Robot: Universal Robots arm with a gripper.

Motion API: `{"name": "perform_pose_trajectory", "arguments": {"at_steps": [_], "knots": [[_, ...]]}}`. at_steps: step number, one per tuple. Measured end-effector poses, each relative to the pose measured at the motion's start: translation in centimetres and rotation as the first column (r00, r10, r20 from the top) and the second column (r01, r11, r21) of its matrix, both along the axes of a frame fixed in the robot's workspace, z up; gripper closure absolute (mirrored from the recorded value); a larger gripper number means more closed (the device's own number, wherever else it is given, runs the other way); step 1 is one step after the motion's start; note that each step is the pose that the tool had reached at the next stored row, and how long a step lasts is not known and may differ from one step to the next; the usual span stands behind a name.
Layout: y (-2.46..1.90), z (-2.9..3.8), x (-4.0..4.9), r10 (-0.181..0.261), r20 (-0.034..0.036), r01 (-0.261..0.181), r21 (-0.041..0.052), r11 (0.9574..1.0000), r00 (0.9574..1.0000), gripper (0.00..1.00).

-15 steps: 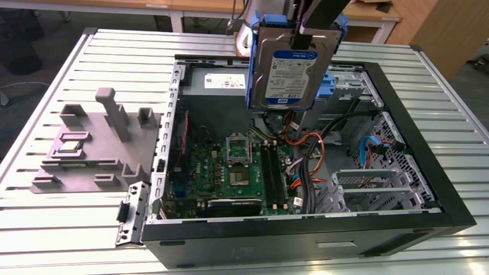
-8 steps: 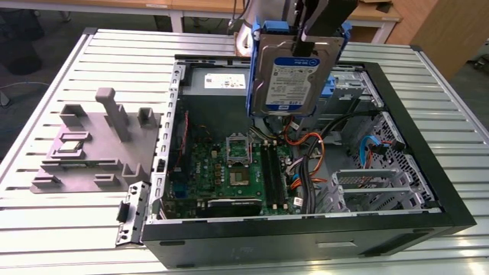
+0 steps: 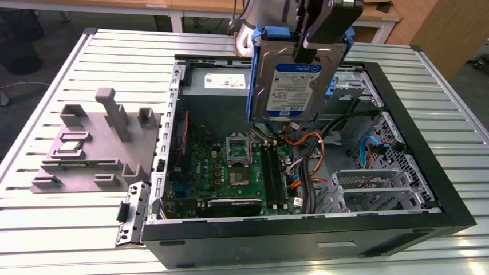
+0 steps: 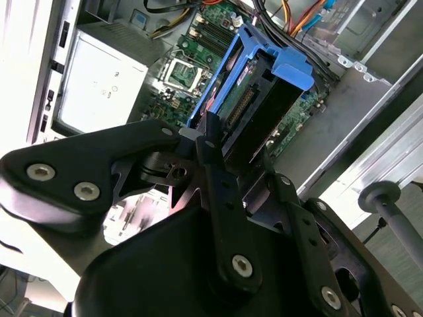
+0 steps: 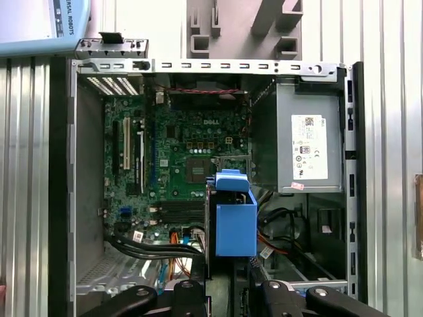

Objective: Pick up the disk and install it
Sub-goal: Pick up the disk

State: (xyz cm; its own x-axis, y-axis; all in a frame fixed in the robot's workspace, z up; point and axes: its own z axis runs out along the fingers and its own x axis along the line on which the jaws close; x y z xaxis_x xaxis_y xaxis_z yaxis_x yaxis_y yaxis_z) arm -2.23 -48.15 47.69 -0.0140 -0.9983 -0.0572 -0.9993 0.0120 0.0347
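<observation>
Black hand [image 3: 312, 47] is clamped on the upper end of the flat silver-grey disk [image 3: 294, 86], with its blue-and-white label and blue plastic rails. The disk hangs upright in the air over the open black computer case [image 3: 306, 243], above its green motherboard [image 3: 229, 172]. The ribbed grey metal desk [image 3: 77, 229] lies beneath.

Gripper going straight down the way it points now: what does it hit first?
The gripper grips the disk, whose lower edge leads. Straight down, that edge would probably meet the motherboard at its edge, or the cables beside it, inside the case; depth is unclear.
</observation>
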Motion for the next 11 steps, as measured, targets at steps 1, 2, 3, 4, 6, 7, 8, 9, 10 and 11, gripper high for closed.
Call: {"name": "perform_pose_trajectory", "arguments": {"at_steps": [1, 2, 3, 4, 6, 7, 8, 9, 10, 11], "knots": [[-0.09, 0.0, 0.0, 0.0, 0.0, 0.0, -0.0001, 1.0, 1.0, 0.65], [-0.2, -0.01, 0.0, 0.0, 0.0, 0.0, -0.0001, 1.0, 1.0, 0.65], [-0.31, -0.01, 0.0, 0.0, 0.0, 0.0, 0.0, 1.0, 1.0, 0.65], [-0.43, -0.02, 0.0, 0.0, 0.0, 0.0, 0.0, 1.0, 1.0, 0.65], [-0.69, -0.03, 0.0, 0.0, 0.0, 0.0, 0.0, 1.0, 1.0, 0.65], [-0.81, -0.04, 0.0, 0.0, 0.0, 0.0, 0.0, 1.0, 1.0, 0.65], [-0.92, -0.04, 0.0, 0.0, 0.0, 0.0, 0.0, 1.0, 1.0, 0.65], [-1.0, -0.04, 0.0, 0.0, -0.0001, 0.0, -0.0001, 1.0, 1.0, 0.65], [-1.08, -0.05, 0.0, 0.0, 0.0, 0.0, 0.0, 1.0, 1.0, 0.65], [-1.16, -0.06, 0.0, 0.0, 0.0, 0.0, 0.0, 1.0, 1.0, 0.65]]}}
